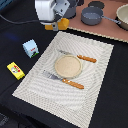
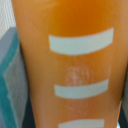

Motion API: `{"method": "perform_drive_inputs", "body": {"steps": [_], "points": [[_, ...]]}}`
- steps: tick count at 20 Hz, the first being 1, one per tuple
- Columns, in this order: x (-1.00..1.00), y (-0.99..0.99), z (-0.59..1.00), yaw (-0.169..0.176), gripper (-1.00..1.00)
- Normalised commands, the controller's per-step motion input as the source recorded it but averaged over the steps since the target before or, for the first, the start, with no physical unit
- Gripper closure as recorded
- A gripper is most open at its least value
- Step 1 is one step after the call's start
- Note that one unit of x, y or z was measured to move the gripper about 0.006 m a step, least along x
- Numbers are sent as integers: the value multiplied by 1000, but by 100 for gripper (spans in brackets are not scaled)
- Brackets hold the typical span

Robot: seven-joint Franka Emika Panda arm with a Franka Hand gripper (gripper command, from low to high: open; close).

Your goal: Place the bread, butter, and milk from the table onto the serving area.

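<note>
Dark table (image 1: 107, 100) under you, striped mat (image 1: 95, 75) in the middle with plate (image 1: 68, 65), fork (image 1: 64, 52) and knife (image 1: 62, 80); a pinkish board (image 1: 100, 30) with a grey pan (image 1: 92, 16) sits at the far edge, the milk (image 1: 30, 48) and butter (image 1: 15, 70) off the mat on the exterior view's left. The exterior view shows you the gripper (image 1: 59, 23) up over the mat's far corner with the bread (image 1: 63, 23) poking out beneath it. The wrist view gives you the bread (image 2: 75, 65) filling the frame, orange with pale stripes; the fingers stand a little over half open, stopped on the loaf, so it is held.
</note>
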Motion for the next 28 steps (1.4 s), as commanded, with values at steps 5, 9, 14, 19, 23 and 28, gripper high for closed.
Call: {"method": "perform_drive_inputs", "body": {"steps": [5,9,14,19,23,28], "points": [[911,-447,0,-8,100],[934,-424,0,0,100],[931,-423,36,0,100],[905,-437,46,-15,100],[883,-347,0,-21,100],[709,-109,-1,-15,100]]}}
